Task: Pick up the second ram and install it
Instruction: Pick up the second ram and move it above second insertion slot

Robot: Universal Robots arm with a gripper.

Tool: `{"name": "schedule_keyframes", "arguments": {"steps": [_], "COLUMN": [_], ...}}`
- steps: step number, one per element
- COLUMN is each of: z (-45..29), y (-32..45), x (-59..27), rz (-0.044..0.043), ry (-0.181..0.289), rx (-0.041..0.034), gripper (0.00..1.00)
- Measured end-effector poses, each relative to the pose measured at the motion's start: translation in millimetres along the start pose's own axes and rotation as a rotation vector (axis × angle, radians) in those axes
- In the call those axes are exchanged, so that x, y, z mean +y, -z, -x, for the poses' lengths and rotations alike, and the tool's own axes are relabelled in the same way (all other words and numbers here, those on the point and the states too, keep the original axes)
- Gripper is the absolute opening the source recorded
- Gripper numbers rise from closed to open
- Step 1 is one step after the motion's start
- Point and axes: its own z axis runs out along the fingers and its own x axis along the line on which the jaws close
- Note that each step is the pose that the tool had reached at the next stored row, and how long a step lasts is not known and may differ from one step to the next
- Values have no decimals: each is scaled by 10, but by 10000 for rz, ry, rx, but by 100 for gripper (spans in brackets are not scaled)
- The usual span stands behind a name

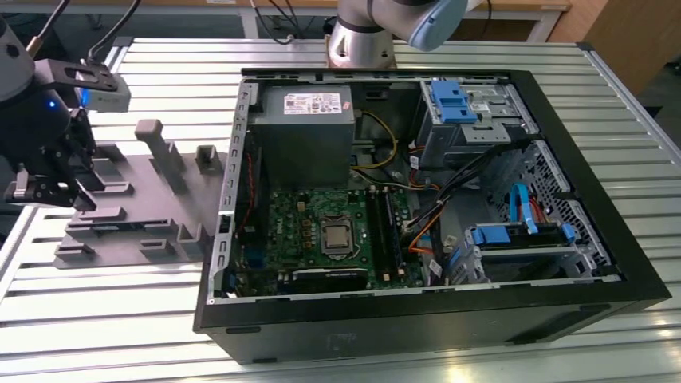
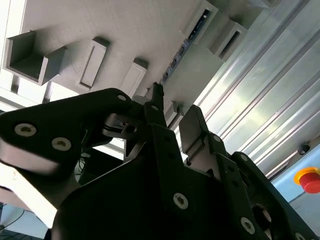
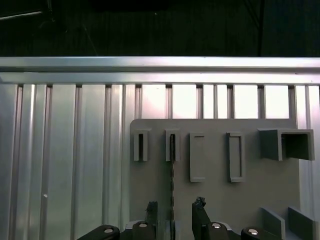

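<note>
Currently the second ram, a thin dark green-blue circuit-board stick, stands on its long edge in a narrow slot of the grey moulded plastic tray. It looks like little more than a dark line in the first wrist view. In the second wrist view the stick shows as a dark strip with small components along it, running from a raised slot block toward the fingertips.

The black two-finger gripper hangs over the near end of the stick with its fingers spread apart, one on each side of the board. A gap shows on both sides, so nothing is grasped.

In the exterior view the gripper is at the exterior view's left, low over the tray. The tray lies on a table of ribbed aluminium slats. Just beside the tray, toward the exterior view's right, lies an open black computer case. A green motherboard is exposed inside it.
</note>
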Motion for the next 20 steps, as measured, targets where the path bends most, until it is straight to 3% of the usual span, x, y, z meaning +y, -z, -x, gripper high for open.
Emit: {"name": "schedule_keyframes", "arguments": {"steps": [2, 3, 8, 20], "z": [-1, -1, -6, -23], "y": [-26, -39, -101, -291], "x": [-2, -2, 6, 14], "rz": [-36, -61, -157, -159], "ry": [4, 3, 3, 4], "rx": [-1, -1, -9, -86], "gripper": [37, 43, 43, 43]}}
